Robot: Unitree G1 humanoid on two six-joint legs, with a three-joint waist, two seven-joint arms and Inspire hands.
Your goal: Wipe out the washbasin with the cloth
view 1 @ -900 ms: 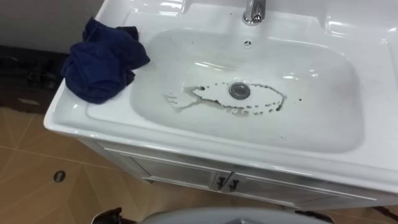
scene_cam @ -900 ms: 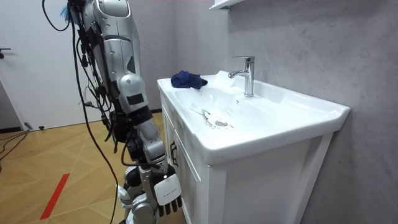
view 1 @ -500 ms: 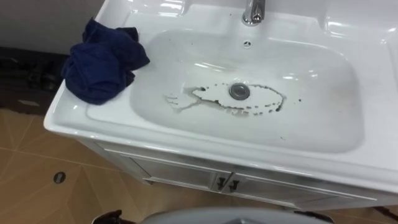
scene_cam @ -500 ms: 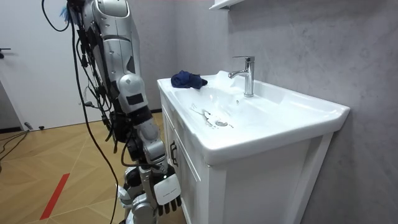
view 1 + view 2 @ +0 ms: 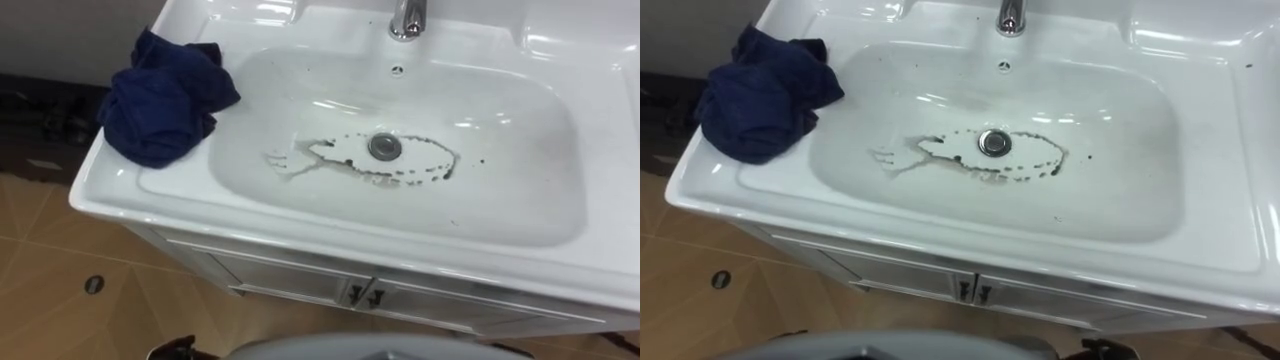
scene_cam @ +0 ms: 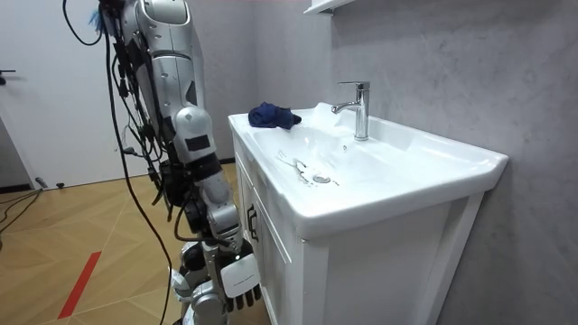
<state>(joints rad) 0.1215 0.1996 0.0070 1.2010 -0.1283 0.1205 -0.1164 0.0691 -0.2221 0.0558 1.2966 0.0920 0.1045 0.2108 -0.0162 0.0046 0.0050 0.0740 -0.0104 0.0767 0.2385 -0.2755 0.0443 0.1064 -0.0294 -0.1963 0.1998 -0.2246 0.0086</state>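
The place is recognised as a bathroom or washroom. A white ceramic basin (image 6: 379, 203) with a round drain (image 5: 385, 146) is set on a white cabinet (image 6: 275, 271), just beside the low-hanging right hand (image 6: 237, 280). Well above the hand, a chrome tap (image 6: 359, 108) is mounted before a grey plastered wall (image 6: 452, 63). Below the hand, a wood-patterned floor (image 6: 81, 244) is seen.

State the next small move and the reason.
Probably reach for the blue cloth: it lies bunched, untouched, on the basin's left rim, dirty marks ring the drain, and the right hand hangs open beside the cabinet.
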